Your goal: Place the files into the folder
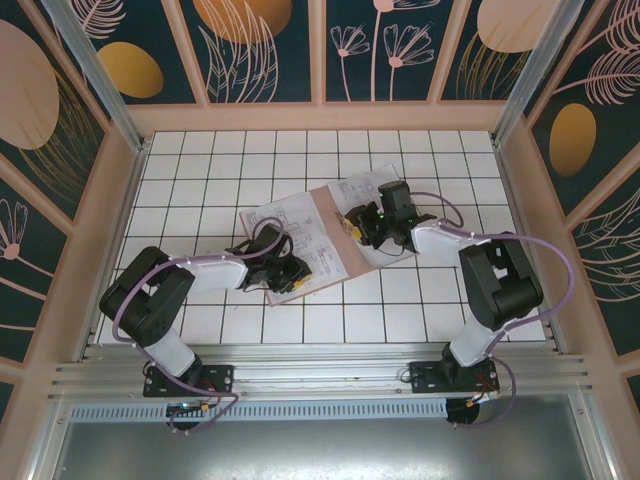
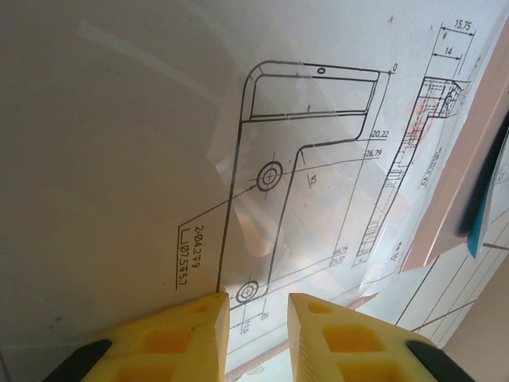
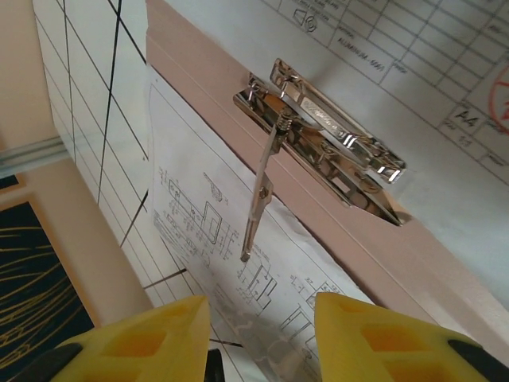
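Note:
The brown folder point(image 1: 327, 212) lies open on the tiled table, with printed white files on its left half point(image 1: 285, 240) and right half point(image 1: 368, 190). My left gripper point(image 1: 292, 268) sits low at the near edge of the left sheet. In the left wrist view its yellow fingertips point(image 2: 258, 314) stand a narrow gap apart over the line drawing point(image 2: 302, 159), with nothing between them. My right gripper point(image 1: 362, 228) hovers at the centre fold. In the right wrist view it is open point(image 3: 262, 318), facing the metal clip point(image 3: 326, 147), whose thin lever point(image 3: 258, 199) is swung out over a sheet point(image 3: 199, 239).
White tiled table point(image 1: 450, 300) inside a wooden frame with patterned walls. A brown folder edge point(image 2: 457, 183) and a teal-blue edge point(image 2: 479, 235) under a dark blurred shape show at the right of the left wrist view. The folder card point(image 3: 191, 87) runs diagonally beneath the clip.

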`<action>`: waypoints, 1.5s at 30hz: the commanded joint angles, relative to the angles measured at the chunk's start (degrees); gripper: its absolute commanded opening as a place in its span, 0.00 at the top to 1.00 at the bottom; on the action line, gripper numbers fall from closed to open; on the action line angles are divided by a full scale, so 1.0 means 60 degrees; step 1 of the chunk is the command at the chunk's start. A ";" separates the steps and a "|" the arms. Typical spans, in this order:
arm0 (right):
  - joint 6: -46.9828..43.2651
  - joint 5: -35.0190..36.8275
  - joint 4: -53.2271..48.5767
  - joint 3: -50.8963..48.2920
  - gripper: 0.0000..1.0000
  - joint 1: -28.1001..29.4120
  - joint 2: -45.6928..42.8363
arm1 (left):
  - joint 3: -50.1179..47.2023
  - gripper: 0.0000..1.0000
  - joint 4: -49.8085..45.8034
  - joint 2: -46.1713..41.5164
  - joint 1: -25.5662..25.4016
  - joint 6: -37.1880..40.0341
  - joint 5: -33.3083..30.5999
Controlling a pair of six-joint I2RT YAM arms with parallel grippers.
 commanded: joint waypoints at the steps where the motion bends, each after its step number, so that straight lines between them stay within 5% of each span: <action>1: 0.0388 -0.0101 0.0414 0.0419 0.63 0.0075 0.0375 | 0.0177 0.74 0.0034 0.0221 -0.0122 -0.0156 0.0127; 14: 0.0514 -0.0061 0.0291 0.0558 0.78 0.0090 0.0888 | 0.0166 0.74 0.0037 0.0185 -0.0165 -0.0174 0.0170; 45: 0.0050 -0.0216 0.0386 -0.0015 0.95 -0.0224 0.0965 | -0.0171 0.75 -0.0098 -0.0134 -0.0177 -0.0353 -0.0053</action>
